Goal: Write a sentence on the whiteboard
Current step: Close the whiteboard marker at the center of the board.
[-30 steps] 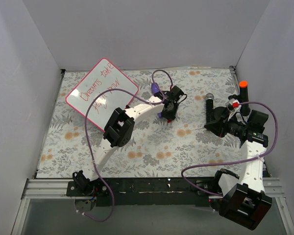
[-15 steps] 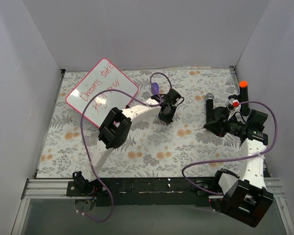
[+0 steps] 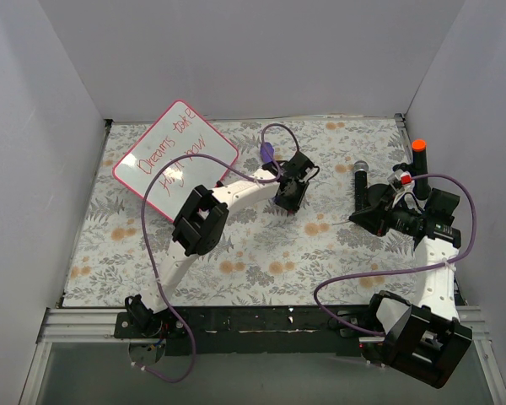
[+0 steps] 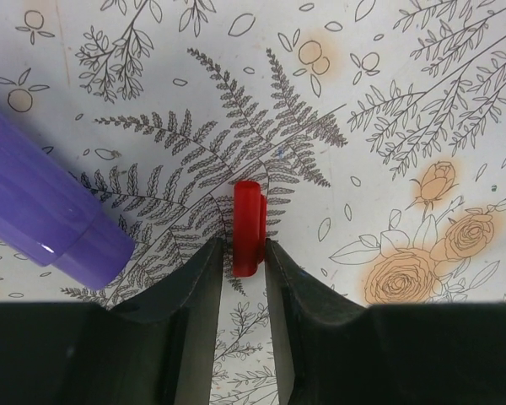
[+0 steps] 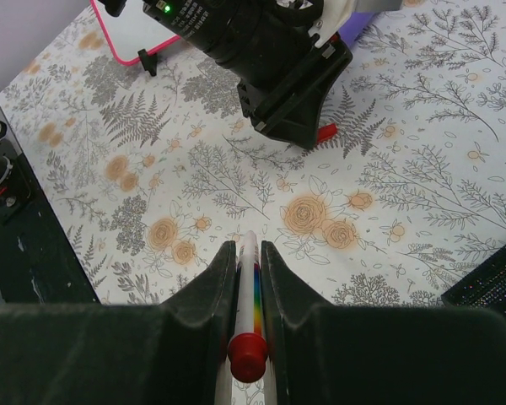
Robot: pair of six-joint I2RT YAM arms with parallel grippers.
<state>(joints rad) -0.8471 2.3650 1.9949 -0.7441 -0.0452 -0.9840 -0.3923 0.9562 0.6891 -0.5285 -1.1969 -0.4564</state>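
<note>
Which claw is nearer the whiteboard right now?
Left. The left claw, closing on a red cap, sits right of the whiteboard; the right claw, gripping a marker, is farther right.

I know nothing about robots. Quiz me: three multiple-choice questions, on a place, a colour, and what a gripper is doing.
1. Where does the whiteboard lie? A) far left B) near right C) dead centre
2. What colour is the sentence on it? A) blue B) red C) green
3. The right gripper is: A) wide open, empty B) holding a cup C) shut on a pen
Answers: 1 A, the top view shows it far left; 2 B, the handwriting is red; 3 C, the wrist view shows the pen clamped.
</note>
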